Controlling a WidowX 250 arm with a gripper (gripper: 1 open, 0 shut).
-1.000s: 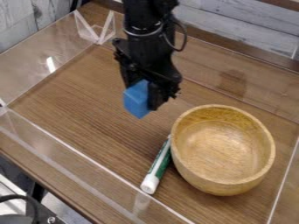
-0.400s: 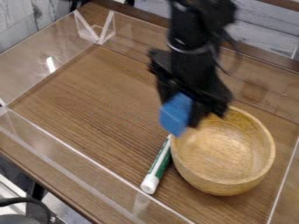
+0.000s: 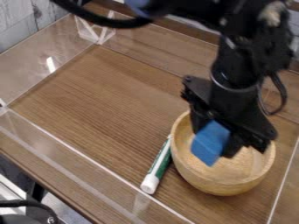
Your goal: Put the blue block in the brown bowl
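Note:
The blue block [image 3: 211,144] hangs between the black fingers of my gripper [image 3: 222,138], which is shut on it. It hovers over the left half of the brown bowl [image 3: 249,178], a wide light-wood bowl at the lower right of the table. The arm comes down from the upper right and hides the bowl's far rim. I cannot tell how far the block is above the bowl's floor.
A white-and-green marker pen [image 3: 158,167] lies on the wooden tabletop against the bowl's left side. Clear acrylic walls [image 3: 47,140] fence the table, and a small clear stand [image 3: 91,31] sits at the back left.
The arm carried the blue block to the right, from the middle of the table to above the bowl. The grip stayed shut.

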